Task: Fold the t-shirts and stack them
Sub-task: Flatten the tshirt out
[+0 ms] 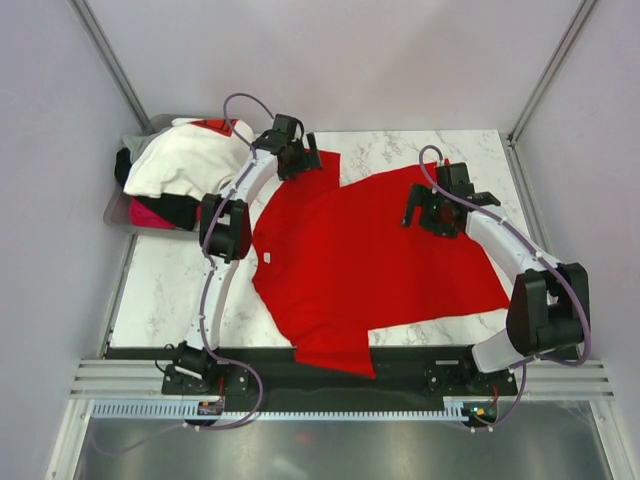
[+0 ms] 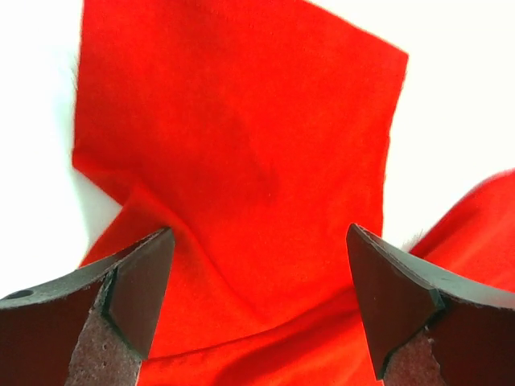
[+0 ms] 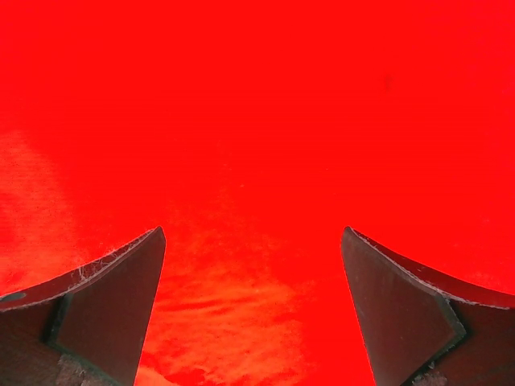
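Note:
A bright red t-shirt (image 1: 375, 265) lies spread flat across the marble table, one sleeve (image 1: 315, 170) reaching toward the back left. My left gripper (image 1: 303, 157) hovers open over that sleeve (image 2: 241, 145), its fingers wide apart with cloth below and nothing between them. My right gripper (image 1: 432, 210) stands open above the shirt's upper right part (image 3: 257, 121), only red cloth beneath it. At the left, a white t-shirt (image 1: 185, 160) lies heaped on top of a black one (image 1: 170, 210) and a magenta-pink one (image 1: 150, 215).
The heap of shirts sits in a grey metal tray (image 1: 115, 212) at the table's back left corner. Pale walls and metal frame posts close in the table's sides. The red shirt's other sleeve hangs over the near table edge (image 1: 335, 360).

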